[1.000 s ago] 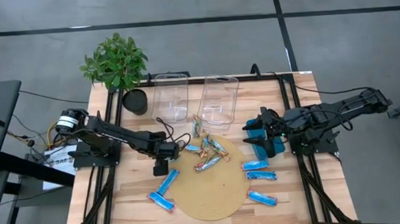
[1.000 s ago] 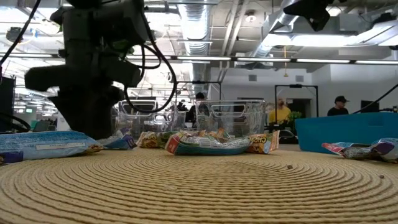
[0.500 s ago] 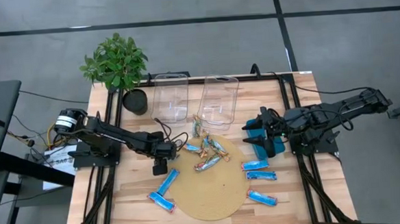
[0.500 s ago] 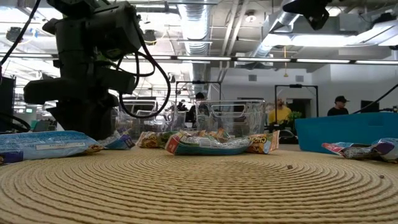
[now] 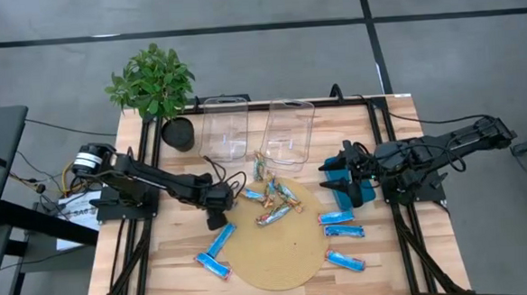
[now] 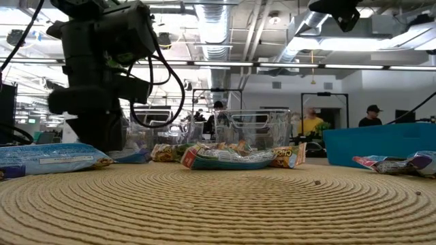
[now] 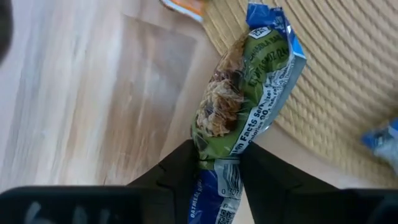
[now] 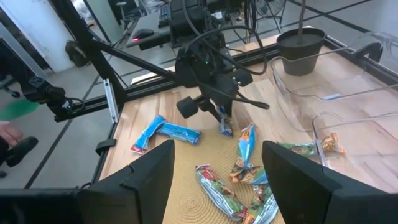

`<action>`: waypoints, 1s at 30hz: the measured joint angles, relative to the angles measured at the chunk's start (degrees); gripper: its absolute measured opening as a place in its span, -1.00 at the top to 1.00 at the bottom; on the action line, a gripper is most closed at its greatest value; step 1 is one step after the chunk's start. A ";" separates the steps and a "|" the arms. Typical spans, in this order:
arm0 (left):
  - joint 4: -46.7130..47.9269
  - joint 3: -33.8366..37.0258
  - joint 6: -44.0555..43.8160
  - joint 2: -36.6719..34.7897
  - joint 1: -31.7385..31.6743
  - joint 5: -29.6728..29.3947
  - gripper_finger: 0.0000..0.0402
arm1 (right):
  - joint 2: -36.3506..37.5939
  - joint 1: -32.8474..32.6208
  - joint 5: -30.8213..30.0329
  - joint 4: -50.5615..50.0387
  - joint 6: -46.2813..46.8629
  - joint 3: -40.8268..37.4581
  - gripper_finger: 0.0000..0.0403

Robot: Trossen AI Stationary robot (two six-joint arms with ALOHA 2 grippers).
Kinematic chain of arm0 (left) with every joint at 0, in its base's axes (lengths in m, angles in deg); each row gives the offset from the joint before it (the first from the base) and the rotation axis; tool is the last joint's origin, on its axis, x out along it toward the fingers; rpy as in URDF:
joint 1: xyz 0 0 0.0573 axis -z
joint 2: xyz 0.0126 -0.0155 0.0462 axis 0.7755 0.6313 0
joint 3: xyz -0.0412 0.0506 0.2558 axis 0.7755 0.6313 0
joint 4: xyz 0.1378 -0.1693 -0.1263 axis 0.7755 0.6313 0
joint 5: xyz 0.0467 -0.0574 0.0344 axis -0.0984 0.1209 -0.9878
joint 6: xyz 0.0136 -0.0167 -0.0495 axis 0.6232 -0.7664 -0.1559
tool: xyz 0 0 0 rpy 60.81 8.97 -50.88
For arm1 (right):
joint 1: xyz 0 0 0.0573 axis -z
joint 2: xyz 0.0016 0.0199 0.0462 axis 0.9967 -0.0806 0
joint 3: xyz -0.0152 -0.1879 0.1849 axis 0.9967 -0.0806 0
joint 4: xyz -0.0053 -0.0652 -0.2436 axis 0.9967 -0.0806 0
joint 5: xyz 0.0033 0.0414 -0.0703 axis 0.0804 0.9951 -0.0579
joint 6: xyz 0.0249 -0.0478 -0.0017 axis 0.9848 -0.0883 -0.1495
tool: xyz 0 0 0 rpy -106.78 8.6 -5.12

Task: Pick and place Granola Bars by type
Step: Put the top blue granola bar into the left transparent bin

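1. Jaws of the left gripper (image 7: 219,167) have closed in from half open and now pinch one end of a granola bar (image 7: 245,102), a green and blue wrapper.
2. Seen from above, the left gripper (image 5: 216,207) has hardly shifted and stands at the edge of the round woven mat (image 5: 278,255), where a second ago it hovered too.
3. The gripped bar lies partly on the mat and partly on the wooden table (image 7: 93,93); I cannot tell if it is lifted yet.
4. The right gripper (image 5: 339,181) waits with its jaws wide and nothing between them, above the teal tray (image 5: 364,195); it has not moved.
5. Two clear bins (image 5: 224,127) at the far side look empty, and other blue bars (image 5: 339,218) lie around the mat, so sorting seems to be at its beginning.
6. I judge the grip is just made; next would be the lift, and the hold near the wrapper end may let the bar swing or slip.
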 joint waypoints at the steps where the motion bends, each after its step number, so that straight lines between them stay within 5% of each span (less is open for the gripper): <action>1: 0.02 -0.26 -1.41 0.11 0.00 -0.95 0.47 | 0.00 0.00 0.00 0.02 0.00 0.00 -0.17; 12: 0.79 -9.65 -7.14 0.21 -4.79 -11.31 0.47 | 0.00 0.02 -3.09 1.51 -4.50 0.00 -0.17; 19: 10.77 -20.94 -3.52 0.11 -10.11 -20.54 0.47 | 0.00 1.32 -3.54 1.51 -4.52 0.00 -0.17; 25: 22.90 -29.06 -7.95 0.02 -17.38 -28.81 0.47 | 0.00 4.26 -12.56 1.50 -4.91 0.00 -0.17; 30: 23.79 -31.17 -5.42 0.02 -23.91 -29.78 0.47 | 0.00 6.75 -15.21 1.50 -8.95 0.00 -0.17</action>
